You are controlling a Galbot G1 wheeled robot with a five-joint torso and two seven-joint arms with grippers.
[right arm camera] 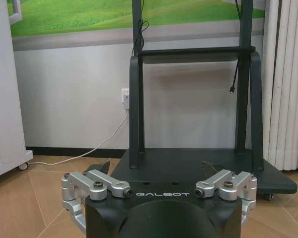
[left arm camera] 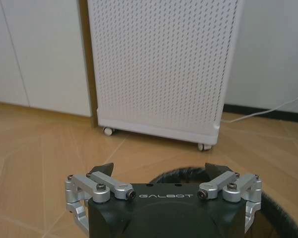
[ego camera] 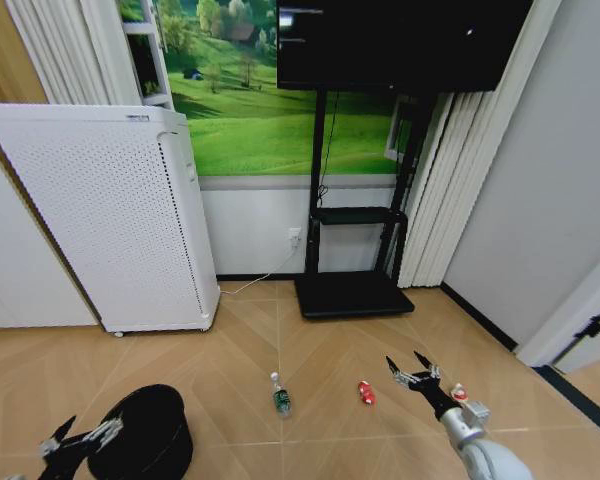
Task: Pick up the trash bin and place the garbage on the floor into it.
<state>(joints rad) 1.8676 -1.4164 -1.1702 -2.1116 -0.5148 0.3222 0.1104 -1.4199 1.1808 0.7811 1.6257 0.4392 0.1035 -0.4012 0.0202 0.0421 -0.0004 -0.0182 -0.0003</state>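
Trash bin [ego camera: 145, 432] under spread left end effector [ego camera: 80, 438]; right end effector [ego camera: 412, 374] spread above open floor [ego camera: 280, 330].

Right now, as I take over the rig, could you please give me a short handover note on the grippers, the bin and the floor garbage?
Left gripper: jaws open, above the small black round plastic bin, holding nothing.
Right gripper: jaws open, empty, above the floor.
On the floor: small clear plastic bottle with green label, small red piece, small red-and-white piece beside the right arm.
Done: nothing binned, bin not lifted.
Left: grasp the bin, collect all three items.
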